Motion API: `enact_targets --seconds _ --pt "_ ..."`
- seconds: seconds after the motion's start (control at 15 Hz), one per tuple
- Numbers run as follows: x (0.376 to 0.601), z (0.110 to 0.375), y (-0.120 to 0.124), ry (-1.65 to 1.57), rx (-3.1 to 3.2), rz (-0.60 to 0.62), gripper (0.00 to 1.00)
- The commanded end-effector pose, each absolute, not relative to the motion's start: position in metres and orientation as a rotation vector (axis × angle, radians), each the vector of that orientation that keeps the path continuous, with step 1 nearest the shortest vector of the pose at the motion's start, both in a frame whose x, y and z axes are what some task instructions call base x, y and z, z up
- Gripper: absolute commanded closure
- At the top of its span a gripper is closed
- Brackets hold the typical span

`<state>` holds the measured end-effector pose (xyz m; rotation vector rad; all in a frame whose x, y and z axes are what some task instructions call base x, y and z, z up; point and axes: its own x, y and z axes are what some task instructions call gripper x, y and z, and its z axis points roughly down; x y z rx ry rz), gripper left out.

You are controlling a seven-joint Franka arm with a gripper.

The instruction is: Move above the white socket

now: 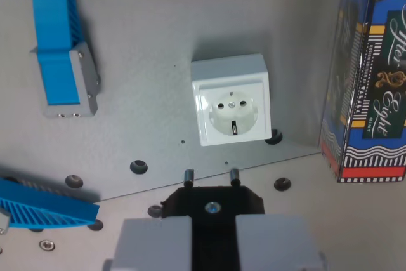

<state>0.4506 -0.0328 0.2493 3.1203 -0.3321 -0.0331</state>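
Socket (231,99) faces up, near-square, slightly tilted counter-clockwise, at 12 o'clock from pincer (211,236), which clamps a black plug (212,202), prongs toward it.

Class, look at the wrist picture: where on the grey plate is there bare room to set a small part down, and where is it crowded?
Free: the grey plate between the blue rail and the white socket, and the strip above the socket. Tighter: the gap between the socket and the After Eight box. Crowded: the lower edge, with bolt holes, the held black plug and the blue ribbed piece.
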Motion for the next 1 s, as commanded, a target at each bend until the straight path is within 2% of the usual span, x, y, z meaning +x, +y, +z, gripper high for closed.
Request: enact_targets --seconds 0.07,1.0 --pt "0.445 0.234 -0.039 -0.251 3.136 0.097 1.00" --pt "0.419 0.163 -0.044 -0.195 3.144 0.101 1.00"
